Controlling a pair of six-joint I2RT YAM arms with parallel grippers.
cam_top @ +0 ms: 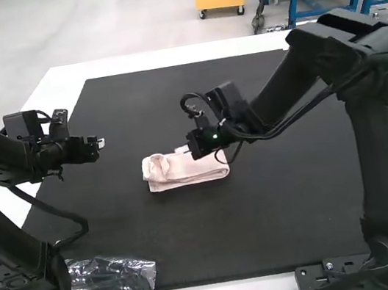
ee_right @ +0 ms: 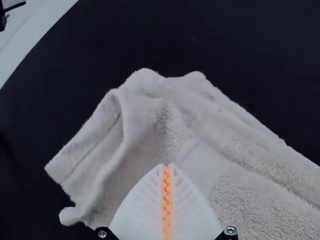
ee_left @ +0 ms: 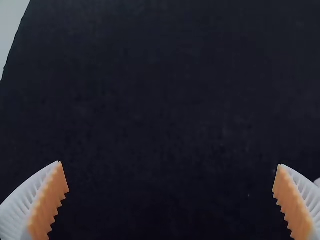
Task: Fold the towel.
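- Nearest in the high view, a crinkled clear plastic bag [cam_top: 142, 273] lies around the base of the left arm [cam_top: 30, 254].
- Beyond it spreads a dark mat [cam_top: 217, 238], laid over the white surface [cam_top: 165, 58].
- On the mat, a little left of its middle, lies the towel [cam_top: 184, 173], pale pink and folded into a compact, narrow bundle, longer from side to side. Its near edge runs fairly straight, the left end is rounded and rumpled, and the far edge is uneven, with a small raised bit of cloth.
- Close up in the right wrist view, the towel is soft and fluffy, the nap thick in patches and smoother elsewhere. A flatter band with a thin seam line runs along one side, next to a raised wrinkle; a squared corner and a small rounded tuft stick out, and the top layer sits in loose ridges.
- At the towel's far right part is the right gripper [cam_top: 192, 145]. Its jaws are closed, the orange pads meeting over the cloth; whether they pinch any of it, I cannot tell.
- Slightly farther off, well apart from the towel on its left, the left gripper [cam_top: 101, 142] is above the mat, its jaws spread wide and empty.
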